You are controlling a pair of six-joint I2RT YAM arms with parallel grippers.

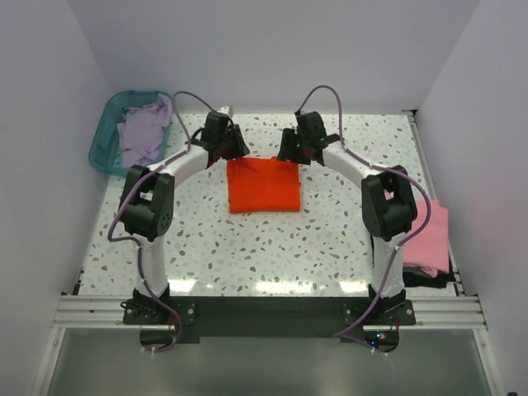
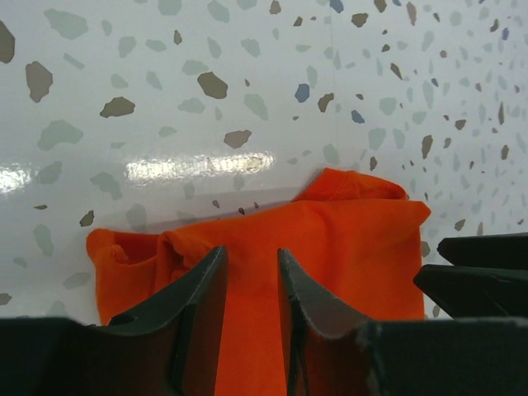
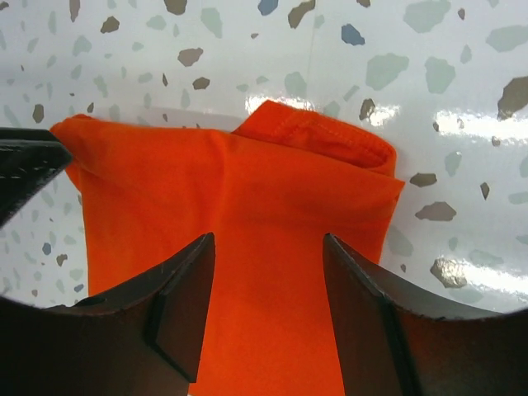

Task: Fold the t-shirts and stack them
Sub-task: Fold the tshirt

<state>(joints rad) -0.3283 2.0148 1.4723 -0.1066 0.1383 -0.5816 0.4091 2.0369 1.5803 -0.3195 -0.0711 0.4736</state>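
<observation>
At mid-table, top view: the orange shirt (image 1: 262,188) lies as a flat folded rectangle, its longer side running left to right. My left gripper (image 1: 235,151) hangs over its far left corner and my right gripper (image 1: 289,151) over its far right corner, so neither arm is nearer. The lavender shirt (image 1: 144,132) sits in the teal basket (image 1: 101,142) at far left, and the pink shirt (image 1: 429,235) lies at the right edge, well apart.

Left wrist view: left gripper (image 2: 252,262) narrowly parted, nothing clamped. The orange shirt (image 2: 346,247) lies directly below, its far edge just beyond the fingertips.

Right wrist view: right gripper (image 3: 268,247) parted wider, nothing held. The orange shirt (image 3: 264,198) is directly beneath.

Judgement: the cloth lies away from my bases, so any next fold draws the far edge nearward.
</observation>
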